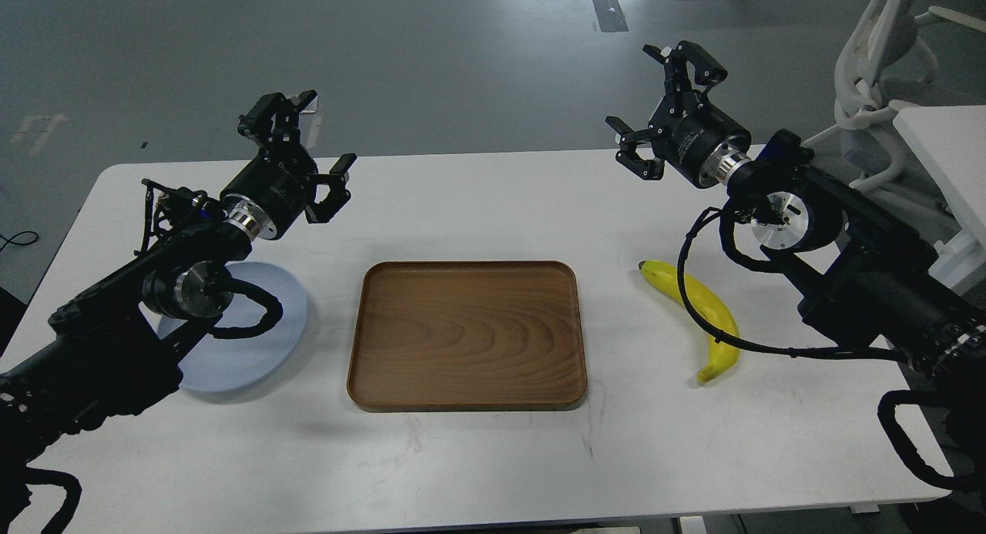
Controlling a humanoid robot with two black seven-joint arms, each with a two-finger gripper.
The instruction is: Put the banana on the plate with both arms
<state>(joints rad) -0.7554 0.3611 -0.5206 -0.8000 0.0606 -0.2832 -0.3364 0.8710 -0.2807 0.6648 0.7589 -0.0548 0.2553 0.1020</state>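
The yellow banana (705,314) lies on the white table at the right, partly crossed by a black cable of my right arm. The pale blue-grey plate (254,341) rests on the table at the left, its left part hidden under my left arm. My left gripper (312,145) is raised above the table's far left, fingers spread wide, open and holding nothing. My right gripper (662,106) hangs high over the table's far right, well above and behind the banana, also open and empty.
A rectangular brown wooden tray (466,395) sits in the middle of the white table (493,472), between plate and banana. A white chair (878,79) and another white tabletop (944,145) stand at the far right beyond the table edge.
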